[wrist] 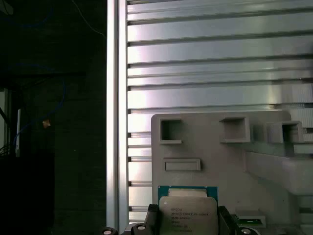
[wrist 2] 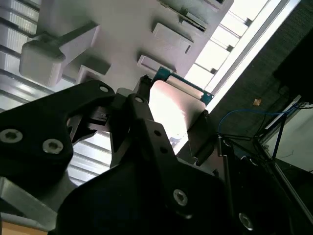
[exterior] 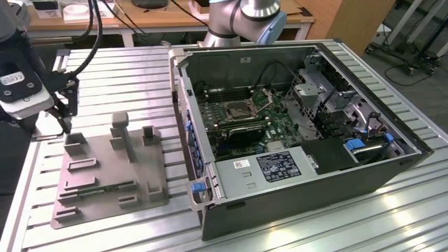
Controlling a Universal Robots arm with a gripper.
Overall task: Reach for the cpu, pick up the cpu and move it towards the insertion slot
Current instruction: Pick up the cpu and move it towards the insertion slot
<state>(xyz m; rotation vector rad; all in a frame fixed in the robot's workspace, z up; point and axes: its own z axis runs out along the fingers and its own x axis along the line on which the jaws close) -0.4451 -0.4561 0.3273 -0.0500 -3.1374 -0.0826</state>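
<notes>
Where the hand (exterior: 66,126) hangs over the grey tray (exterior: 102,157), its fingers (wrist: 152,219) pinch the cpu (wrist: 188,214) by two opposite edges. It sits squarely between them, silvery top showing.

This is a robotics lab set up for computer assembly. A jointed silver-and-blue robot arm (exterior: 245,21) stands behind a ribbed aluminium tabletop (exterior: 126,68) and carries a black pincer (exterior: 67,123). On the tabletop sit an open dark-grey metal desktop computer case (exterior: 315,194), its green circuit board (exterior: 278,119) exposed, and a moulded grey plastic fixture tray (exterior: 150,174). Behind them are a wooden desk (exterior: 140,21), black cables (exterior: 96,31) and wheeled metal stands (exterior: 413,50).
</notes>
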